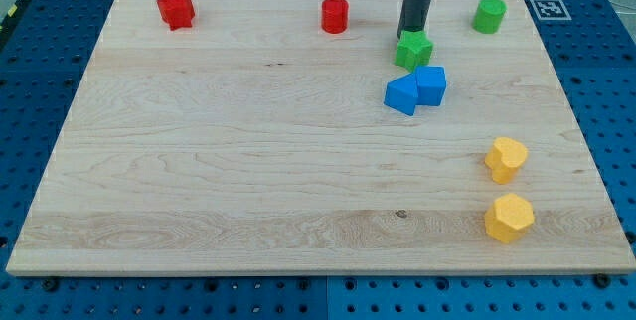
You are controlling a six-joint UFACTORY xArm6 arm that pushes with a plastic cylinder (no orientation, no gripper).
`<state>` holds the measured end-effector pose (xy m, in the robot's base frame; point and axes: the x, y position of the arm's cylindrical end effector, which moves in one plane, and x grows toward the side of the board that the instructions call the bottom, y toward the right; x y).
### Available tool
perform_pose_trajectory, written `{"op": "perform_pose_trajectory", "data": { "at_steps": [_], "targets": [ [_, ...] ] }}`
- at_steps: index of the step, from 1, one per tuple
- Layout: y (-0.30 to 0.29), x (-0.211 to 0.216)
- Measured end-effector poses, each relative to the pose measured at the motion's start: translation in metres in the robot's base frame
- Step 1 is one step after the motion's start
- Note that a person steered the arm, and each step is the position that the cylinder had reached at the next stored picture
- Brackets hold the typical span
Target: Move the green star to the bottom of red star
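Observation:
The green star (414,51) lies on the wooden board (248,161) at the upper right of the middle. My tip (408,33) stands right at the star's top edge, touching or nearly touching it. The red star (175,9) lies far off at the view's top left.
A red cylinder (335,15) stands at the top middle. A green cylinder (488,15) stands at the top right. Two blue blocks (416,88) sit together just below the green star. A yellow heart (505,158) and a yellow hexagon (509,218) lie at the right.

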<state>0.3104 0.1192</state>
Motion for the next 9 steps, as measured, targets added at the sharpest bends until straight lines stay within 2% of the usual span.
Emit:
{"op": "perform_pose_trajectory", "data": {
  "at_steps": [1,2,3,4,5,7,9],
  "targets": [
    [0.015,-0.014],
    [0.052,-0.010],
    [0.049,0.020],
    [-0.007,0.041],
    [-0.073,0.042],
    [-0.078,0.031],
    [-0.182,0.091]
  ]
}}
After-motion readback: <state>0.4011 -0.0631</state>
